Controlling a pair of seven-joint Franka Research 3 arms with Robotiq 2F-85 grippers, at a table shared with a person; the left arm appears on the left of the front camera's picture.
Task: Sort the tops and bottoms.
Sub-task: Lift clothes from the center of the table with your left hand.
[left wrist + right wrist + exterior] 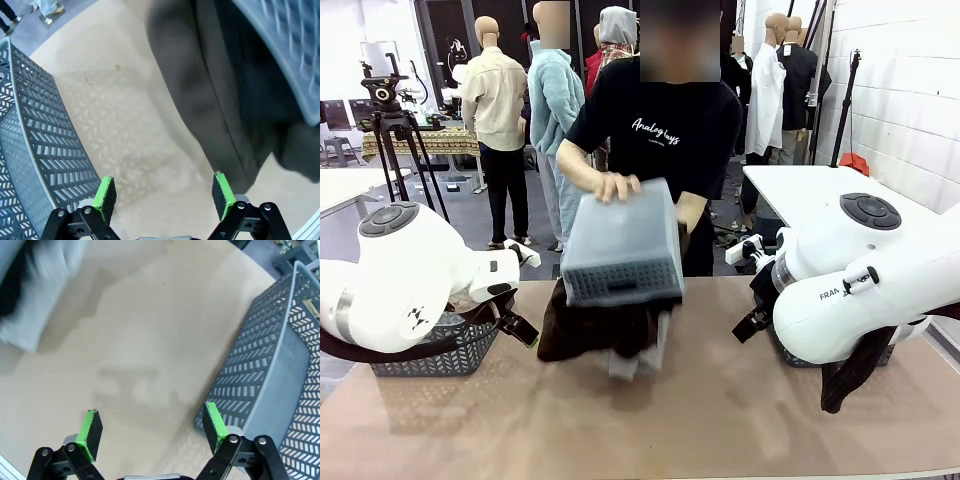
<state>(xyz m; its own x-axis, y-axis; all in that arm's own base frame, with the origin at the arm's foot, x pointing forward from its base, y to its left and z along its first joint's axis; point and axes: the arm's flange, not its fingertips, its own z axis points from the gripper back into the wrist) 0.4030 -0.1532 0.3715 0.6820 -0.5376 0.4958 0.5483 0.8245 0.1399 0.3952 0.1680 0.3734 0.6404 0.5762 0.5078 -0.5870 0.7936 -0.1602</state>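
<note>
At the far side of the table a person's hands tip a grey mesh basket (623, 245) upside down, and clothes hang and spill out of it. The dark bottoms (582, 328) pile up under it on the table, and their dark brown cloth (200, 100) lies just beyond my left gripper (165, 195), which is open and empty. A light grey top (658, 342) shows at the pile's lower right, and blurred at the upper left (35, 305) in the right wrist view. My right gripper (152, 427) is open over bare table, well short of the pile.
A grey mesh basket (440, 350) stands at the table's left by my left arm, its wall (35, 150) close beside the left fingers. Another grey basket (270, 375) stands by my right gripper at the table's right. Bare tabletop (650, 430) lies along the near edge.
</note>
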